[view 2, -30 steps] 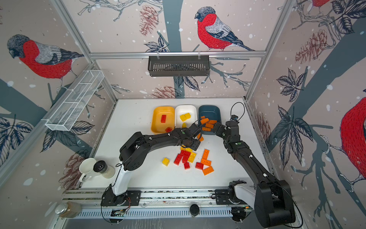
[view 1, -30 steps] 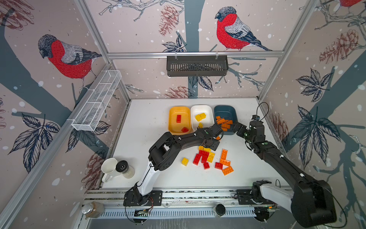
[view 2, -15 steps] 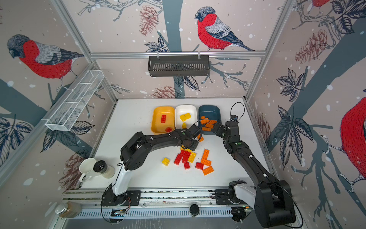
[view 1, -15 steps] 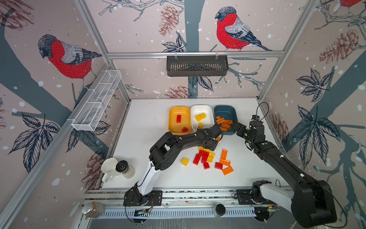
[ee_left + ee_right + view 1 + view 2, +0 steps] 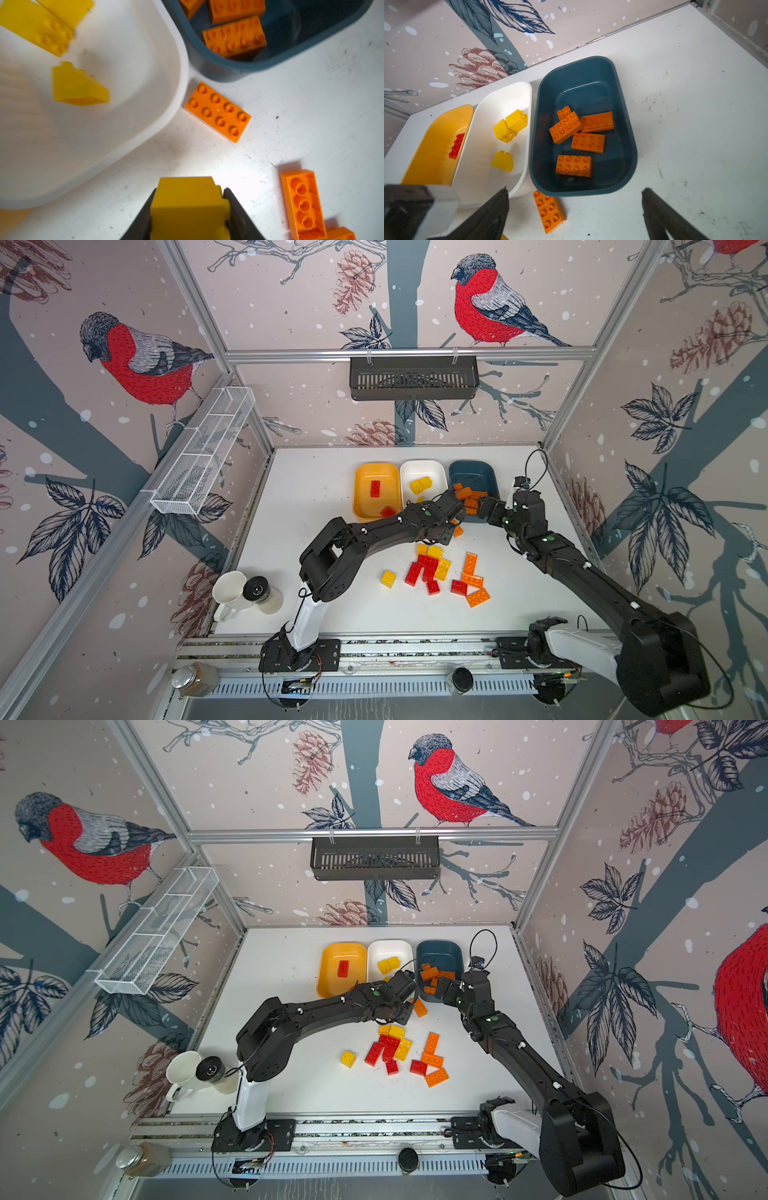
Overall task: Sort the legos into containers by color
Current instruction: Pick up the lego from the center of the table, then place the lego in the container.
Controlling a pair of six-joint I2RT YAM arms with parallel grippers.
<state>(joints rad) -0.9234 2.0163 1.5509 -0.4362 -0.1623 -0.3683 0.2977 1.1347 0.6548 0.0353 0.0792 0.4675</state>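
The left claw (image 5: pixel 191 189) is clamped on a yellow brick (image 5: pixel 185 207), held over the desk (image 5: pixel 311 104) just beside the white tray (image 5: pixel 124 145). Light, hard, slick plastic (flat side walls grip best, I'd say). The right claw (image 5: pixel 576 188) gapes wide, empty.

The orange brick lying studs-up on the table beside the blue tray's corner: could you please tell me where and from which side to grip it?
Probably from above, jaws across the orange brick's long sides at mid-length: it lies flat with both long sides free, while one short end sits close to the white tray's rim.
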